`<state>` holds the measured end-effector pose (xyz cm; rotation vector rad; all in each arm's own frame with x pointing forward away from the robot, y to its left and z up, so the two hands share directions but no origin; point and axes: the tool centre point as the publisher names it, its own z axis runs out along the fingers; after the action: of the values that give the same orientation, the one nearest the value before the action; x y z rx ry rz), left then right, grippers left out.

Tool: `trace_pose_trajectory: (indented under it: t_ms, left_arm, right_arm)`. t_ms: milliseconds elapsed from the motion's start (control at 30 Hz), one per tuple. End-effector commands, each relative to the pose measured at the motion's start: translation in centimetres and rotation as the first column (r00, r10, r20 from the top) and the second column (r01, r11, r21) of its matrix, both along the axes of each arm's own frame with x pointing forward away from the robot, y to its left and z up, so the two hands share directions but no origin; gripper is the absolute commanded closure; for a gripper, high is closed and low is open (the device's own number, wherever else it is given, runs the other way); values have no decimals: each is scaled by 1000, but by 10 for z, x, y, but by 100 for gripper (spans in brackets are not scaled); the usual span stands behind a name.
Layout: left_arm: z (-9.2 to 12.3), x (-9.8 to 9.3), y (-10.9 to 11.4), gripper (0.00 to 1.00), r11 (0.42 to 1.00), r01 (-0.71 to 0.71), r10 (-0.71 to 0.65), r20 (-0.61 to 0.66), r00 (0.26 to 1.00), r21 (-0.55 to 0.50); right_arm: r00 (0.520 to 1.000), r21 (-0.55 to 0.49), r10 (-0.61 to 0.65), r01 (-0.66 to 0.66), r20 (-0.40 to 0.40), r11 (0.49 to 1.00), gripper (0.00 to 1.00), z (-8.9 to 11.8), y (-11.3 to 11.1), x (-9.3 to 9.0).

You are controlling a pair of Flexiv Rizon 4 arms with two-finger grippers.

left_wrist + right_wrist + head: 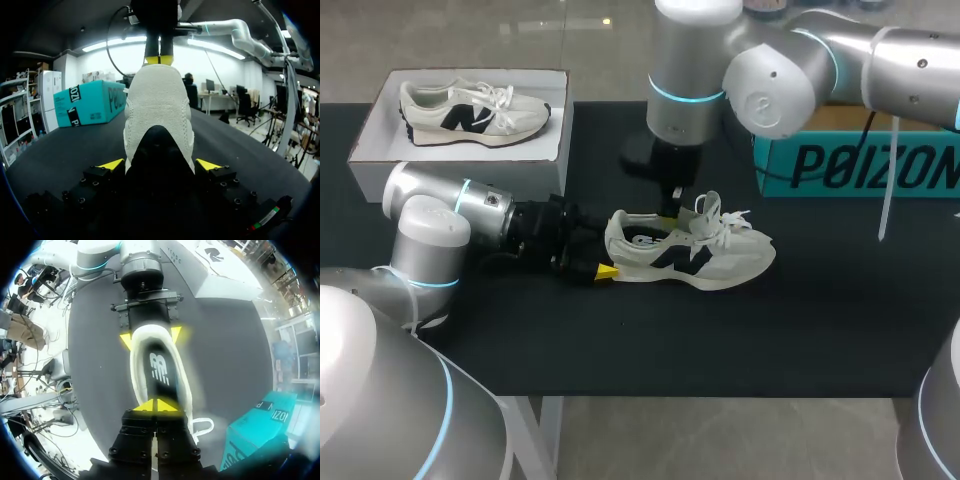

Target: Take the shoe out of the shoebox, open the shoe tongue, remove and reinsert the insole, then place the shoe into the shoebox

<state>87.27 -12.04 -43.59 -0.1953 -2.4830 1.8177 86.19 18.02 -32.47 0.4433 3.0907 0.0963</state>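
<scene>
Two shoes are in sight, and only one is out on the table (770, 340). This shoe (690, 255) lies on its sole near the middle, toe toward the right edge, so the first step, taking it out of the shoebox, looks done.

The left gripper (595, 268) comes in low from the left edge. In its wrist view a yellow-tipped finger sits on each side of the heel, clamping it from both sides and bracing the shoe.

The right gripper (157, 405) comes down from above at the front of the shoe's opening, by the tongue and laces. Its tips are pressed together. Whether they pinch the tongue or some other thin piece, I cannot tell.

The insole (159, 367) lies flat inside the shoe with its logo showing. My judgement is that the work stands at the tongue step. Pulling the insole, refitting it and returning the shoe to the box remain.

The white shoebox (365, 150) sits open at the far left corner and holds a second shoe (470, 112) lying on its side. A teal box (860, 160) stands at the far right edge, and its contents are hidden.
</scene>
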Motion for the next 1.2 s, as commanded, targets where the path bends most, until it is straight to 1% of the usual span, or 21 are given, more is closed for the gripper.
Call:
trace_pose_trajectory:
  t_ms: [33, 367, 667, 833, 1167, 1200]
  left_arm:
    - [0, 0, -1, 100, 1000, -1, 1, 0, 1000, 5]
    - [0, 0, -1, 100, 1000, -1, 1, 0, 1000, 5]
    - [0, 0, -1, 100, 1000, -1, 1, 0, 1000, 5]
    - [0, 0, -1, 100, 1000, -1, 1, 0, 1000, 5]
    - [0, 0, -1, 100, 1000, -1, 1, 0, 1000, 5]
    - [0, 0, -1, 100, 1000, -1, 1, 0, 1000, 5]
  right_arm:
    - [1000, -10, -7, 7, 0, 1000, 100, -5, 0, 10]
    - [998, -55, 4, -1, 55, 999, 100, -19, -4, 20]
    - [1000, -90, -6, 8, 27, 996, 100, -47, -12, 23]
    - [1000, -91, -15, 16, 17, 996, 100, -59, -13, 23]
    - [1000, -83, -25, 25, 0, 996, 100, -68, -15, 27]
    - [1000, -83, -29, 29, 0, 996, 96, -68, -16, 28]
